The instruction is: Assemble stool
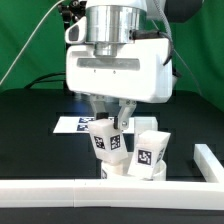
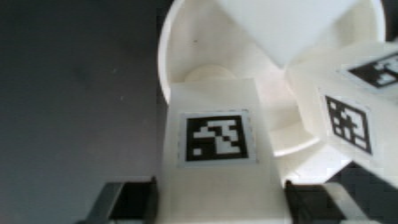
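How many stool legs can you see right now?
3. One leg held in the gripper; second leg standing on the seat, exterior view's right. A third is behind it.

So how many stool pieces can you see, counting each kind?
Legs: 3, one in the pincer, two beside it
Round seat: 1
Total: 4

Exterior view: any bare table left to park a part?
Free: black table on the exterior view's left, bordered by the marker board and the white rail. Crowded: the seat with three legs under the tool.
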### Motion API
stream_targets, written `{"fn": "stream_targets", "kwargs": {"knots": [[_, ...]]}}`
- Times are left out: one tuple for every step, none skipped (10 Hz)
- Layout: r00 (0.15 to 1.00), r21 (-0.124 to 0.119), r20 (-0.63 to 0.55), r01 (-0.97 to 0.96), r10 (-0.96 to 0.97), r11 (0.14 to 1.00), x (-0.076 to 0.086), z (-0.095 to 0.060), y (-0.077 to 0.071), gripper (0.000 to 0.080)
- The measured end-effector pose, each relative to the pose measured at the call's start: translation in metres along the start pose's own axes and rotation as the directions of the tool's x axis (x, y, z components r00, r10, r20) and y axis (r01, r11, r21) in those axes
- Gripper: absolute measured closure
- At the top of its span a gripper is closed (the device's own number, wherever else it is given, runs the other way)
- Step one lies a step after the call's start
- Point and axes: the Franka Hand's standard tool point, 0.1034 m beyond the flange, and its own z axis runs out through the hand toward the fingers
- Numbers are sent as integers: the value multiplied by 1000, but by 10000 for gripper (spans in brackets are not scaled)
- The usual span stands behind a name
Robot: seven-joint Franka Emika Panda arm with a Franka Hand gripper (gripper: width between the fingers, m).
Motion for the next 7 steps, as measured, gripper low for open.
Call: {"fn": "stream_targets", "kwargs": {"knots": [[997, 8, 5, -77, 77, 997, -2, 0, -1, 459], [989, 20, 12, -144, 144, 989, -1, 0, -2, 459], [961, 32, 32, -277, 276, 960, -2, 1, -2, 459], [932, 44, 47, -362, 360, 931, -1, 1, -1, 459], [904, 51, 61, -426, 423, 903, -1, 1, 0, 459], [859, 50, 75, -511, 507, 858, -3, 1, -1, 459], [814, 44, 83, -580, 576, 813, -6, 1, -4, 459]]}}
